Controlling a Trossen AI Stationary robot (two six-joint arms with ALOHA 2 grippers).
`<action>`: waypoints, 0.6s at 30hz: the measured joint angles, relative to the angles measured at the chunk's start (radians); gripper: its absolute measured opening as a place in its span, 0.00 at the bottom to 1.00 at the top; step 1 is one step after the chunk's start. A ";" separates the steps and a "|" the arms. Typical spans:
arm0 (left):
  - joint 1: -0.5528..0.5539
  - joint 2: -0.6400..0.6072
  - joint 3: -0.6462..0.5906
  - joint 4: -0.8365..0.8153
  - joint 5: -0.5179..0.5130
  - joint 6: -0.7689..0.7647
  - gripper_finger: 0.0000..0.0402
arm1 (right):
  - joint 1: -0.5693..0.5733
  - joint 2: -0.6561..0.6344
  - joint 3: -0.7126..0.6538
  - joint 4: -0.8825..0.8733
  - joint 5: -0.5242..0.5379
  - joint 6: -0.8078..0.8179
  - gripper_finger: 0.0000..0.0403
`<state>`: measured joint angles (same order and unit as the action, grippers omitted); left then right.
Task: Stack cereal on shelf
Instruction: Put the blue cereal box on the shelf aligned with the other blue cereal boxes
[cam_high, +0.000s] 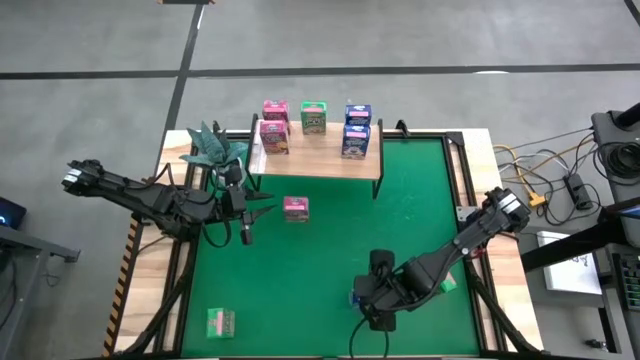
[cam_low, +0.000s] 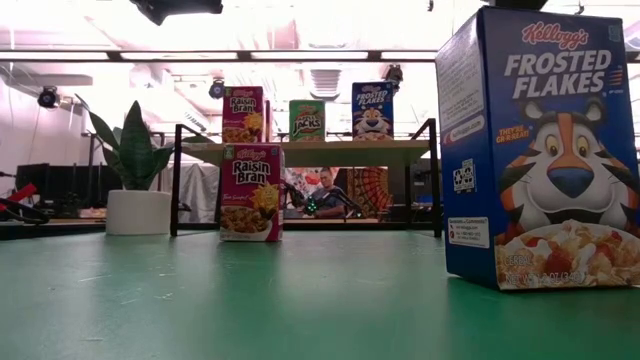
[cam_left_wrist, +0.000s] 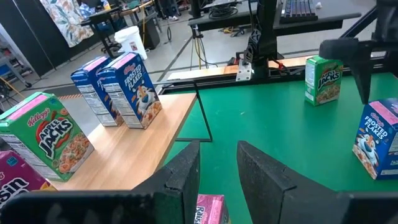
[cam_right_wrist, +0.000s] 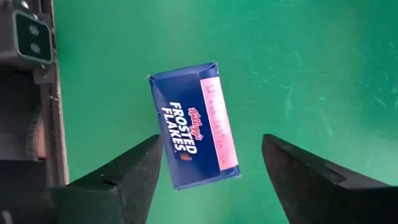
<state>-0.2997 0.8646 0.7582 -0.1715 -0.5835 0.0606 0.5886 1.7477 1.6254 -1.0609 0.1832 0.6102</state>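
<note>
We see the right pincer (cam_right_wrist: 211, 168) spread wide above a blue Frosted Flakes box (cam_right_wrist: 194, 124) standing on the green mat (cam_high: 330, 260) near the surface's front edge; both fingers are clear of the box, with green showing on either side. In the low view this box (cam_low: 545, 150) stands upright close to the camera, and open mat stretches behind it to the shelf.

Our left pincer (cam_left_wrist: 217, 168) is also open and holds nothing. It hangs to the left of a pink Raisin Bran box (cam_high: 295, 208) that stands alone on the mat just in front of the shelf (cam_high: 320, 160).

On the shelf we count five boxes: two pink (cam_high: 274, 125) at the plant end, one green Apple Jacks box (cam_high: 313, 117) in the middle and two blue (cam_high: 357, 130) at the other end. The plank's front edge is bare.

Another green box (cam_high: 220, 322) sits near the mat's front left corner, well apart from everything. The potted plant (cam_high: 215, 145) stands beside the shelf's left end.
</note>
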 joint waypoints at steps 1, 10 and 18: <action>0.000 0.000 0.000 0.001 0.000 0.000 0.22 | 0.002 0.000 -0.011 0.011 0.000 -0.008 0.68; 0.000 0.000 0.000 0.006 0.000 0.000 0.22 | 0.007 0.001 -0.041 0.056 -0.015 -0.045 0.73; 0.000 0.000 0.000 0.006 0.000 0.000 0.22 | 0.007 0.004 -0.078 0.115 -0.026 -0.043 0.69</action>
<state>-0.2996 0.8646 0.7582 -0.1658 -0.5835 0.0605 0.5957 1.7515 1.5477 -0.9458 0.1574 0.5669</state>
